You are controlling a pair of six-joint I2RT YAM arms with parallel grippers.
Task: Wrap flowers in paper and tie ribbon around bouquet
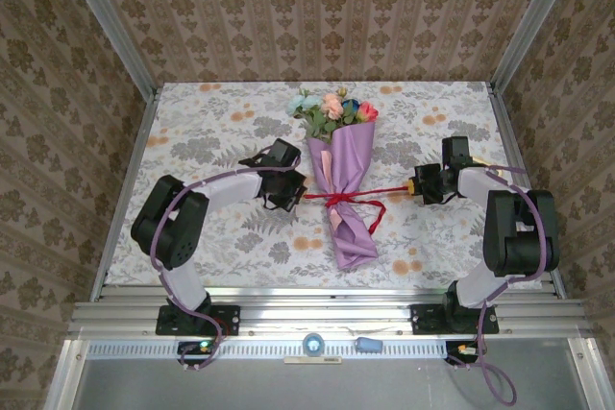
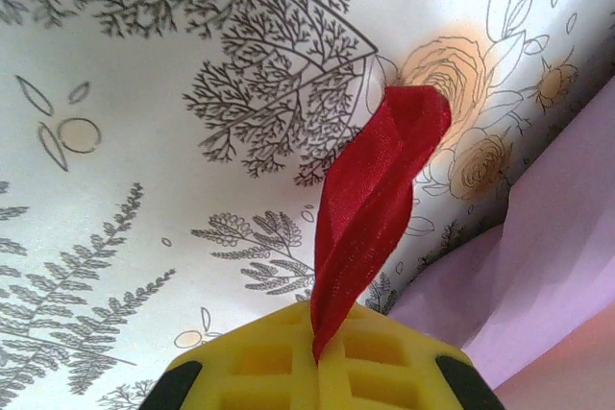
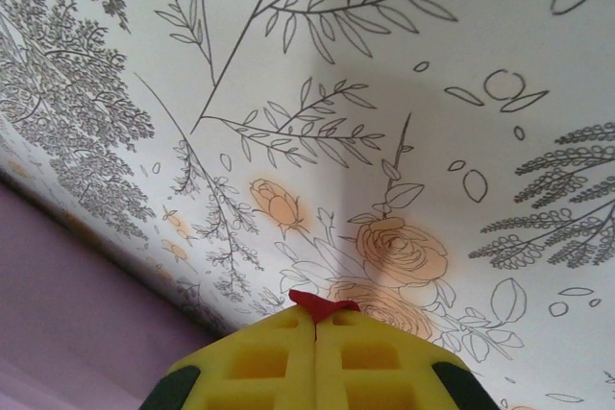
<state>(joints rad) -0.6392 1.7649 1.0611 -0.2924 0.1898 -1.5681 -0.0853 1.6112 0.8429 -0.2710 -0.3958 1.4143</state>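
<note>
Table (image 1: 211,132): I see the bouquet (image 1: 344,228) mid-table, long axis near-to-far, flowers (image 1: 332,110) toward the far edge, cone tip toward the near edge. The ribbon (image 1: 384,190) crosses its waist; the knot is hard to read. Left gripper (image 1: 298,196) is pinched on one ribbon end. Right gripper (image 1: 413,184) clamps the other, a red tip peeking out.
</note>
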